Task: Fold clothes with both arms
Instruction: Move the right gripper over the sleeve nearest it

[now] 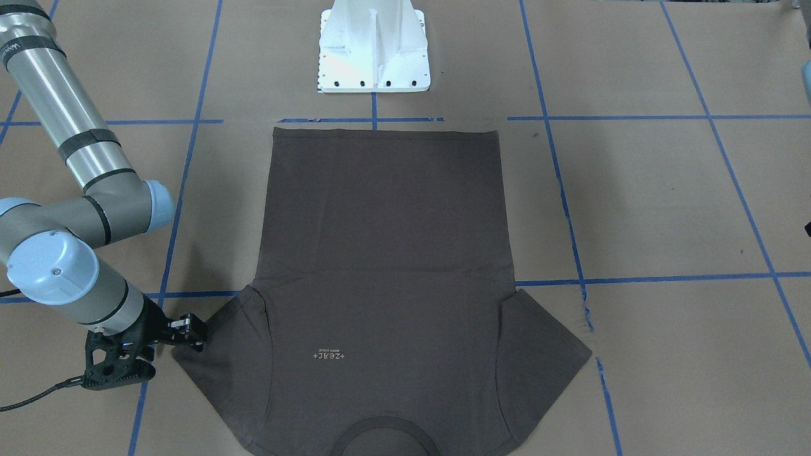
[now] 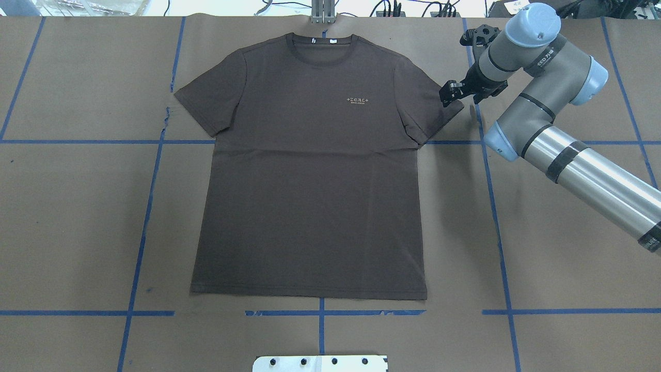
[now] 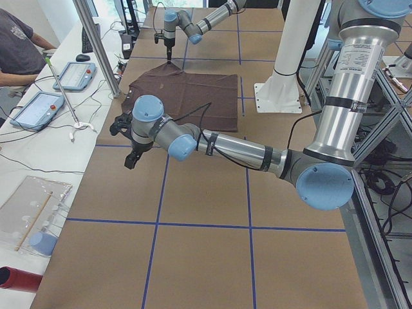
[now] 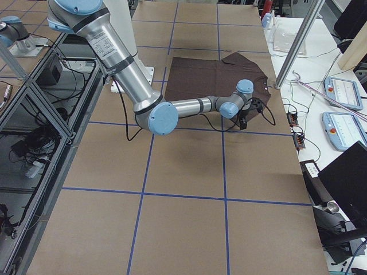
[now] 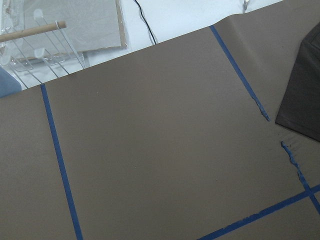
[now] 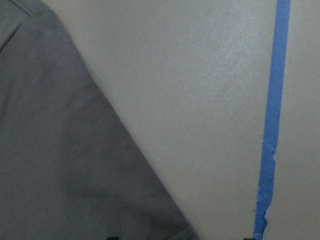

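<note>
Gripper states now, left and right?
Left gripper: cannot tell, seen only from the side.
Right gripper: open, at the sleeve of the dark grey-brown T-shirt, holding nothing.

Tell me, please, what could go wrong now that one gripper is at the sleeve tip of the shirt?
1. The right gripper stands open at the very tip of the sleeve. Closing there may catch only the edge, and the fabric could slip out.
2. The left gripper hangs over bare table, away from the shirt. If the right one pulls alone, the flat shirt may drag and wrinkle.
</note>
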